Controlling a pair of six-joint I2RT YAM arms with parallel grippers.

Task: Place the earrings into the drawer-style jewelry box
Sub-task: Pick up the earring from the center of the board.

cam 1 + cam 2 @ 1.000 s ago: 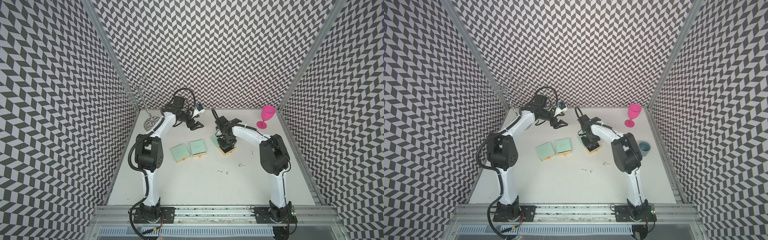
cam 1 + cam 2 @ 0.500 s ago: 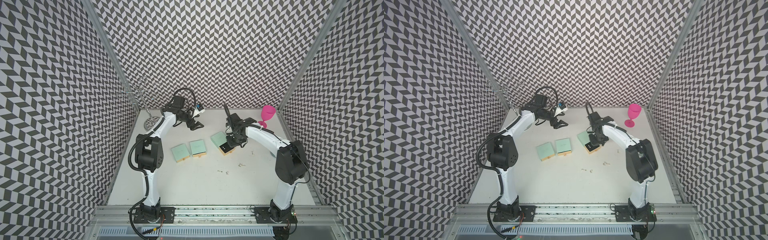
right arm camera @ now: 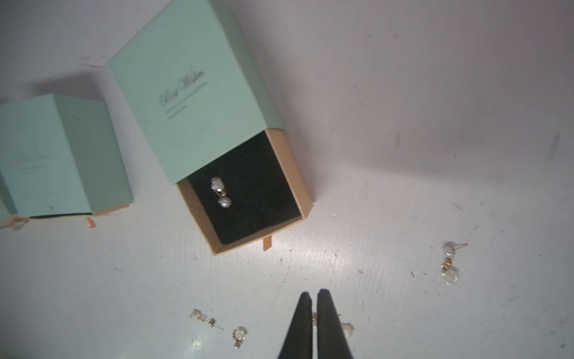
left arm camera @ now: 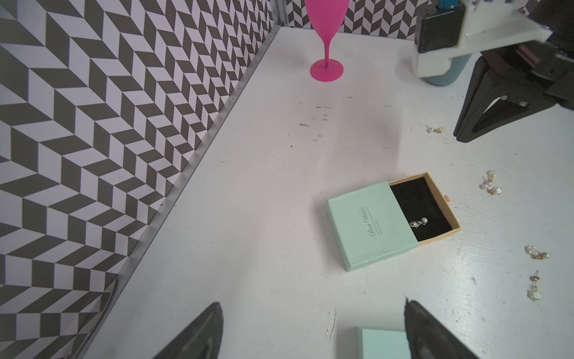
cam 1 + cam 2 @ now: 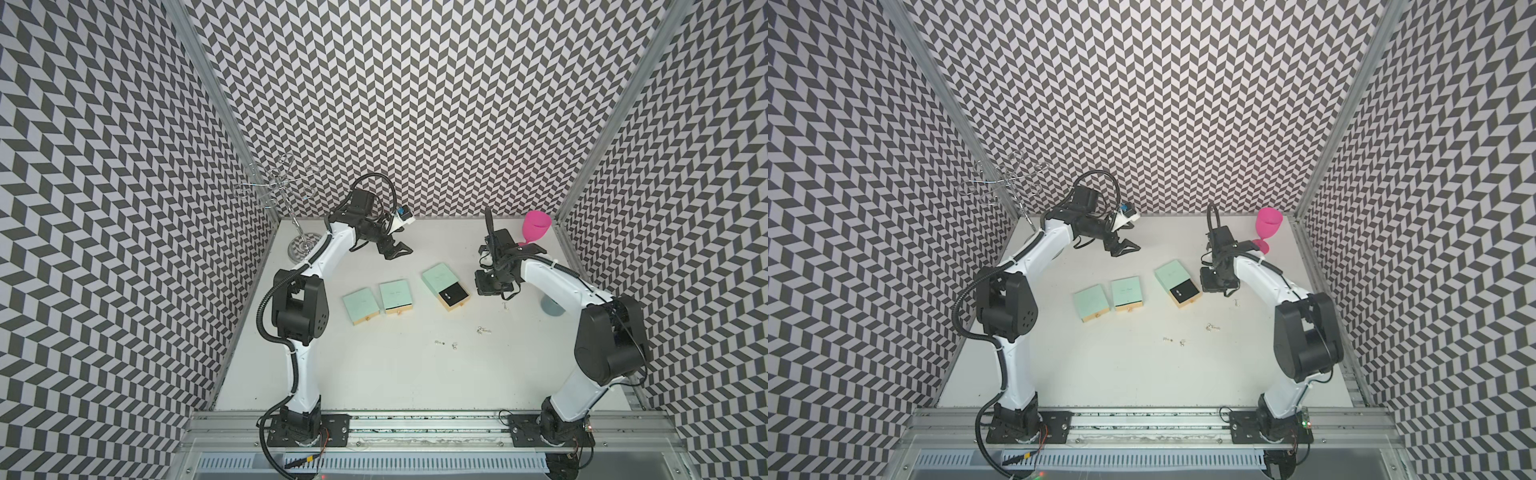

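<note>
L fingers point(image 4: 198, 335) spread wide | R fingers point(image 3: 301, 326) closed | 1 earring point(image 3: 221, 192) in open drawer box point(image 3: 192, 102)

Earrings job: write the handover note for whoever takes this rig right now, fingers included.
Left gripper: fingers open, empty, hovering behind the boxes towards the back wall.
Right gripper: fingers shut, above the table beside the open drawer; no grip evident.
Things: one mint-green box has its drawer pulled out; two other boxes sit shut or nearly so.
Done: one earring lies in the drawer.
Left: four loose earring clusters on the table to box, then probably pushing the drawer shut.
</note>
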